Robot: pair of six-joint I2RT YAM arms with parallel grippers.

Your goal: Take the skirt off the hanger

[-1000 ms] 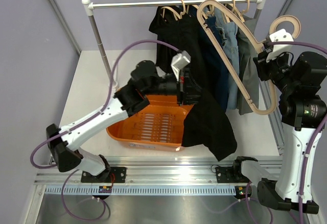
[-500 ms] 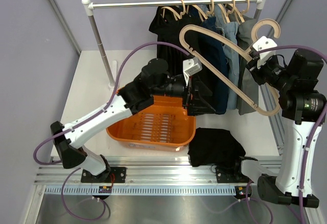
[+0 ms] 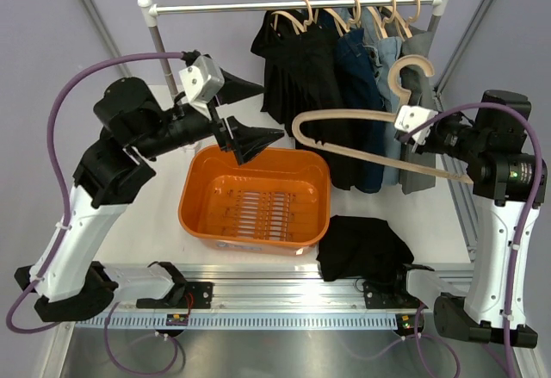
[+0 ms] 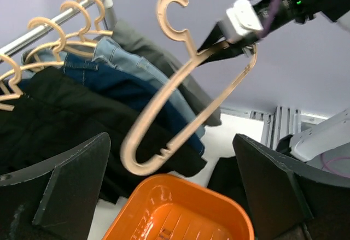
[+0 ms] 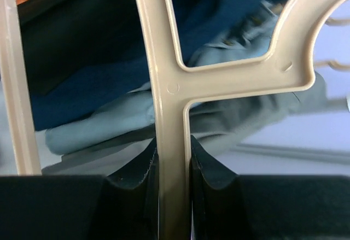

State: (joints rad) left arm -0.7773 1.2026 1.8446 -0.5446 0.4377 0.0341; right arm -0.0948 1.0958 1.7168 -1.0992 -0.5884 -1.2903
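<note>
The white table (image 3: 430, 214) carries a clothes rack (image 3: 258, 4) along its far side, with dark and denim garments (image 3: 297, 68) hanging on it from tan hangers. An orange basket (image 3: 250, 240) sits mid-table. The black skirt (image 3: 366, 247) lies crumpled on the table just beside the basket's right near corner, off its hanger. That bare tan hanger (image 4: 163, 95) hangs in the air in front of the garments, lying nearly flat, with the right gripper (image 5: 173, 158) clamped on its shoulder arm just beside the neck. The left gripper (image 3: 271, 113) hovers above the basket's far rim, fingers spread wide, holding nothing.
</note>
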